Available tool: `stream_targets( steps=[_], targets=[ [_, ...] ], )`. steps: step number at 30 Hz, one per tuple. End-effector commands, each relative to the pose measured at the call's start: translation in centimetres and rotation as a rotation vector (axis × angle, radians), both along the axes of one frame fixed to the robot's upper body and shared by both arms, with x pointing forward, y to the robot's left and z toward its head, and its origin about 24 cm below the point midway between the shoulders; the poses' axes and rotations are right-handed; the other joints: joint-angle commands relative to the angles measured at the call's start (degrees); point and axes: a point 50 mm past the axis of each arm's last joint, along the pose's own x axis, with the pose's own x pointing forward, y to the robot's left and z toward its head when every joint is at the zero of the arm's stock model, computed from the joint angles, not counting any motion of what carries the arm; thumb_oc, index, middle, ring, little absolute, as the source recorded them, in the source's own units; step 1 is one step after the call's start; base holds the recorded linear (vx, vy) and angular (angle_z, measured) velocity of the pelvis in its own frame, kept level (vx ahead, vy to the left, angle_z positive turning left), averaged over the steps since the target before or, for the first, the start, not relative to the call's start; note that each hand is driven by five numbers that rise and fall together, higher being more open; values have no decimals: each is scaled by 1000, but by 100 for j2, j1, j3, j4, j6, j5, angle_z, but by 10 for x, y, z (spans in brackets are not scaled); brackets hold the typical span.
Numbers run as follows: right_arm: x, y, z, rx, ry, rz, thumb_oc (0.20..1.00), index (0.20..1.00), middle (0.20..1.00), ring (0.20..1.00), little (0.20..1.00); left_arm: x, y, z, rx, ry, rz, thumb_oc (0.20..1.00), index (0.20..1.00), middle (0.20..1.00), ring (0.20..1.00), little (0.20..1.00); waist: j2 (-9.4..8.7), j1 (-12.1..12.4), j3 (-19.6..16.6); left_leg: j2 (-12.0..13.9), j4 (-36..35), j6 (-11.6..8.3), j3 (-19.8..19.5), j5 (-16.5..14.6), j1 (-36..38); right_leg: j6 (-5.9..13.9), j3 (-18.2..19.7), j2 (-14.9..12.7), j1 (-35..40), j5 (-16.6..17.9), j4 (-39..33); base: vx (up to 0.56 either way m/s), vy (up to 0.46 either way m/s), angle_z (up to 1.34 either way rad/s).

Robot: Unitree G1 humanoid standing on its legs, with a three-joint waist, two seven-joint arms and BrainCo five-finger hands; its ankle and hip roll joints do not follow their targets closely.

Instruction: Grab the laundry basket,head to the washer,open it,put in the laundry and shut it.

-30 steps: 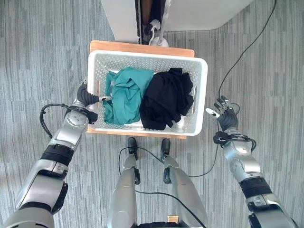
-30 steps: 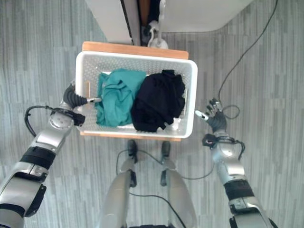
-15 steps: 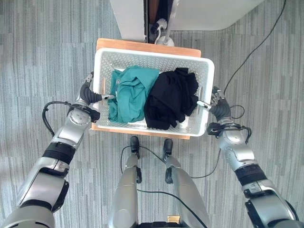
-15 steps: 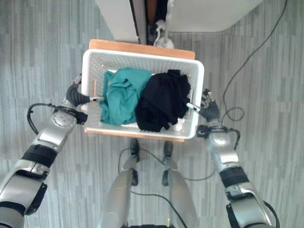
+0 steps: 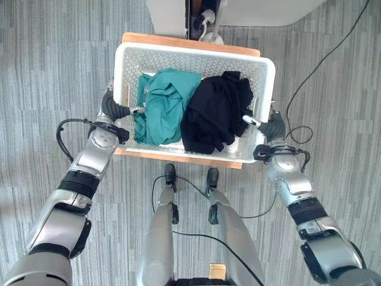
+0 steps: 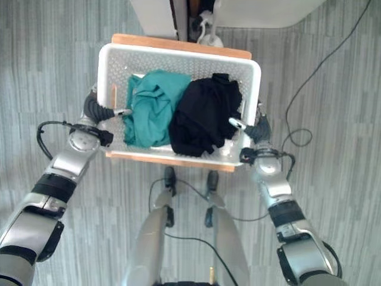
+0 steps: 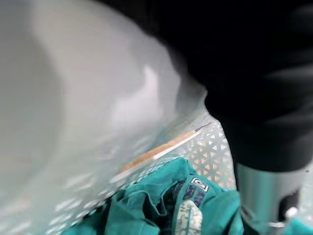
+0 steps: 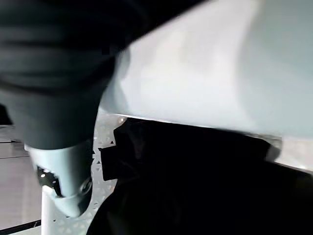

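The white basket is sitting on a wooden stand, full of clothes. The left hand and right hand are hooking over its two ends. Lifting, walking and washing are all still to come.

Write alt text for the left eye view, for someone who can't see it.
Seen from above, a white laundry basket on a low wooden stand holds a teal garment beside a black garment. The robot's left hand and right hand hook over the rims of the basket's two short ends, on grey carpet.
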Motion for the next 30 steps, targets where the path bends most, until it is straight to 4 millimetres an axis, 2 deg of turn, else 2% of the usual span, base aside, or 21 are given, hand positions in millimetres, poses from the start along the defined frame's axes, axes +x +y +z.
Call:
stream_targets(
  steps=[1,4,5,7,8,9,13,14,15,16,17,18,19,20,21,26,30],
  targets=[
    [-4,33,-12,43,50,89,1000,1000,1000,1000,1000,3,-13,-5,16,18,-35,1000,1000,1000,1000,1000,-231,160,-105,237,772,-225,-325,-670,-520,726,46,-958,236,218,-556,9,5,5],
    [2,29,-12,1,75,61,1000,1000,1000,1000,1000,4,-15,1,30,3,-34,1000,1000,1000,1000,1000,-288,184,-91,234,873,-211,-367,-735,-604,719,29,-958,235,225,-557,0,0,0],
    [6,22,-20,-47,131,28,1000,1000,1000,1000,1000,3,-13,4,34,-10,-25,1000,1000,1000,1000,1000,-330,194,-57,228,994,-188,-391,-808,-653,710,9,-958,248,219,-530,0,0,0],
    [6,22,-20,-47,130,29,1000,1000,1000,1000,1000,3,-13,5,34,-11,-24,1000,1000,1000,1000,1000,-329,191,-51,230,1009,-187,-394,-817,-660,710,7,-956,249,217,-528,0,0,0],
    [7,19,-25,-67,156,17,1000,1000,1000,1000,1000,3,-12,6,35,-13,-22,1000,1000,1000,1000,1000,-339,198,-42,229,1042,-179,-404,-835,-671,708,2,-955,254,214,-518,0,0,0],
    [8,13,-40,-107,237,5,1000,1000,1000,1000,1000,3,-10,8,35,-19,-19,1000,1000,1000,1000,1000,-369,202,-11,227,1145,-156,-425,-896,-700,705,0,-943,277,208,-499,0,0,0],
    [8,5,-55,-180,317,8,1000,1000,1000,1000,1000,1,-5,8,16,-20,-22,1000,1000,1000,1000,1000,-401,213,25,226,1223,-146,-424,-945,-718,702,-6,-936,286,194,-472,0,0,0],
    [8,6,-55,-181,316,9,887,887,887,887,887,1,-4,8,16,-20,-22,1000,1000,1000,1000,1000,-401,209,26,227,1225,-146,-424,-947,-718,702,-6,-936,286,193,-471,0,0,0],
    [7,5,-58,-195,329,16,730,730,730,730,730,0,-3,8,13,-19,-18,1000,1000,1000,1000,1000,-419,217,35,229,1245,-145,-425,-956,-722,700,-9,-934,290,193,-467,0,0,0],
    [7,5,-60,-204,339,22,555,555,555,555,555,0,-1,8,9,-17,-16,903,903,903,903,903,-432,217,42,227,1253,-141,-429,-965,-721,699,-12,-929,290,196,-467,0,0,0],
    [6,5,-62,-215,348,39,413,413,413,413,413,-1,3,7,8,-15,-7,730,730,730,730,730,-460,209,68,234,1269,-143,-423,-976,-720,701,-8,-917,290,201,-469,0,0,0],
    [6,7,-61,-215,346,50,225,225,225,225,225,-2,4,7,5,-13,-3,598,598,598,598,598,-477,207,83,234,1282,-144,-425,-982,-723,702,-11,-914,292,204,-468,0,0,0],
    [6,7,-61,-215,346,50,200,200,200,200,200,-2,4,7,5,-13,-3,561,561,561,561,561,-477,206,83,234,1282,-144,-425,-983,-723,702,-11,-914,292,204,-468,0,0,0],
    [6,7,-61,-215,346,55,200,200,200,200,200,-2,5,6,5,-15,-2,482,482,482,482,482,-488,206,95,235,1284,-143,-428,-989,-718,705,-6,-911,297,208,-473,0,0,0],
    [7,9,-60,-208,337,72,200,200,200,200,200,-3,7,5,-5,-14,-1,200,200,200,200,200,-523,199,120,246,1290,-142,-435,-996,-710,708,-7,-903,306,218,-484,0,0,0],
    [8,9,-56,-193,327,91,200,200,200,200,200,-5,9,5,-24,-14,-28,200,200,200,200,200,-549,212,141,244,1302,-137,-440,-1008,-722,711,-21,-902,311,227,-499,0,0,0],
    [7,13,-49,-162,284,114,200,200,200,200,200,-8,7,6,-104,-39,-64,200,200,200,200,200,-575,219,142,232,1318,-133,-459,-1019,-754,705,-9,-896,281,228,-505,0,0,0]
  ],
)
